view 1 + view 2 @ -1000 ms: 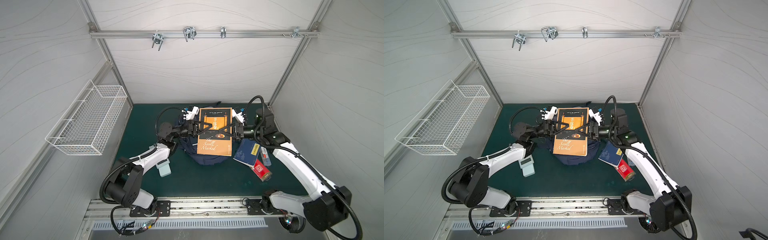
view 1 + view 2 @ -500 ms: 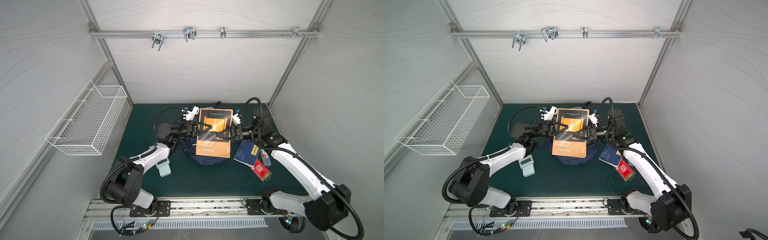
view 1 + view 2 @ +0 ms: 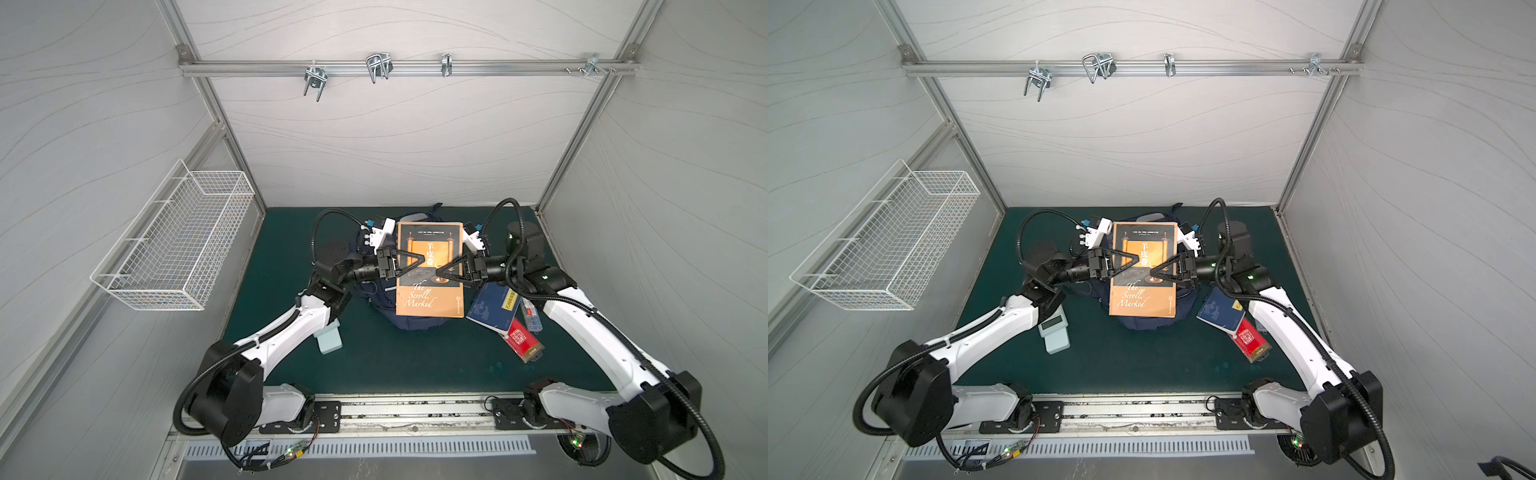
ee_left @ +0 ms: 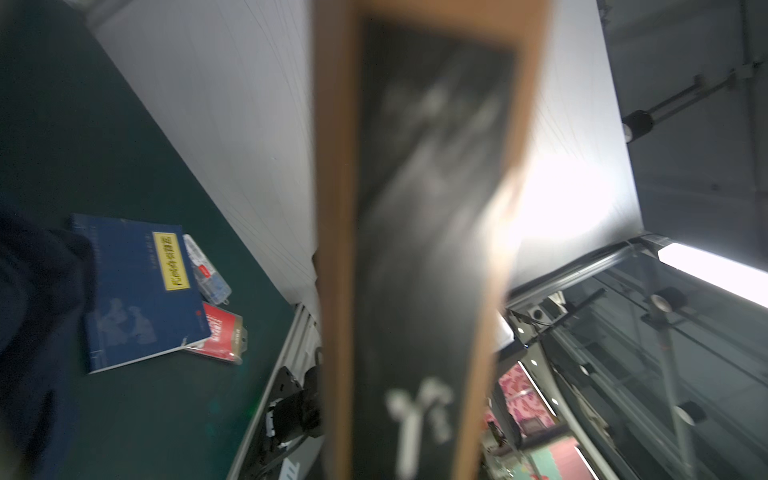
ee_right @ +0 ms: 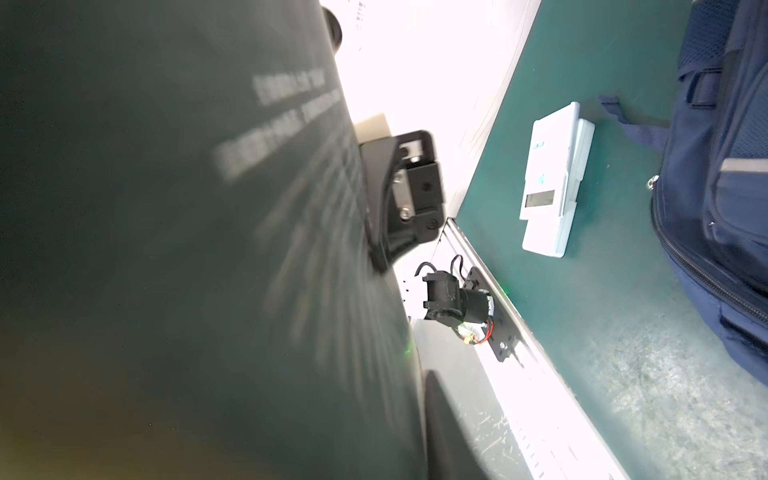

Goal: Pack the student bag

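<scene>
In both top views the student bag (image 3: 409, 322) (image 3: 1142, 322) lies on the green mat (image 3: 415, 365) at the back middle, directly beneath both grippers and largely covered by the orange book (image 3: 428, 299) (image 3: 1142, 299) carried above it, cover upward. The left gripper (image 3: 415, 262) (image 3: 1129, 262) reaches in over the book's left edge and is clamped on it. The right gripper (image 3: 446, 270) (image 3: 1160, 270) reaches in over the right edge, its tips nearly meeting the left gripper's at mid-cover. Against the frame a second earlier, the book sits slightly lower in view, while the bag, the blue book (image 3: 492, 309) and the red pack (image 3: 523, 343) are unmoved. In the left wrist view the orange book (image 4: 415, 249) fills the centre, blurred and very close. The bag (image 4: 29, 291) shows at the edge, just beside the blue book (image 4: 137, 291). In the right wrist view the book's dark underside (image 5: 166, 249) blocks half the frame, with one of the left gripper's fingers (image 5: 386, 199) at its far edge. The bag (image 5: 727, 208) lies beyond, near a pale device (image 5: 552, 178). The right gripper grips the book.
</scene>
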